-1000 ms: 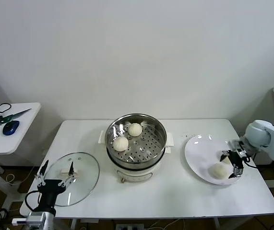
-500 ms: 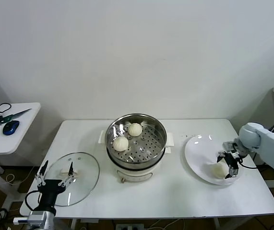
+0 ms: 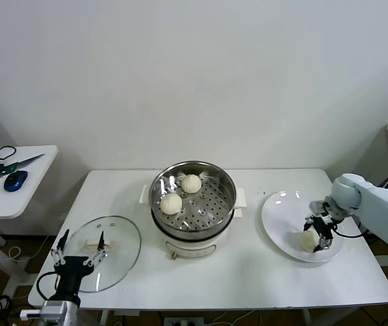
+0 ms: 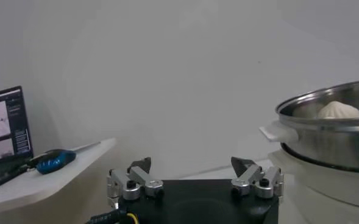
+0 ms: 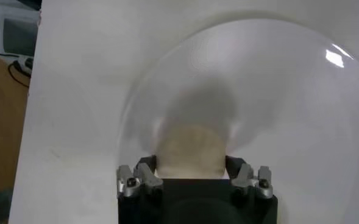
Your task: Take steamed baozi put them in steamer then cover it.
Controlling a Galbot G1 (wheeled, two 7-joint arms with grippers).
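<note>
White tabletop (image 3: pixel 248 272) carries everything, with bare room along its near edge and between the steamer (image 3: pixel 192 197) at the centre and the white plate (image 3: pixel 282 214) at 3 o'clock. The plate's outer rim lies near the table's right edge. I count four steamed baozi: two sit on the steamer's perforated floor, one toward 12 o'clock (image 3: pixel 191 183) and one toward 9 o'clock (image 3: pixel 170 203), just beside each other, and the rest of the floor is open. The other two baozi (image 3: pixel 308 240) lie on the plate, and the right gripper (image 3: pixel 318 234) is down on the nearer one, its fingers (image 5: pixel 144 176) set against the bun's two flanks in the right wrist view, closing on it. There is one cover (image 3: pixel 102 252), lying flat on the table at 8 o'clock from the steamer, close to the front-left corner, handle up. The left gripper (image 3: pixel 77 252) hovers at the cover's near-left rim, its fingers spread apart and holding nothing. A separate side table (image 3: pixel 17 193) stands off the left edge, a gap between the two.
</note>
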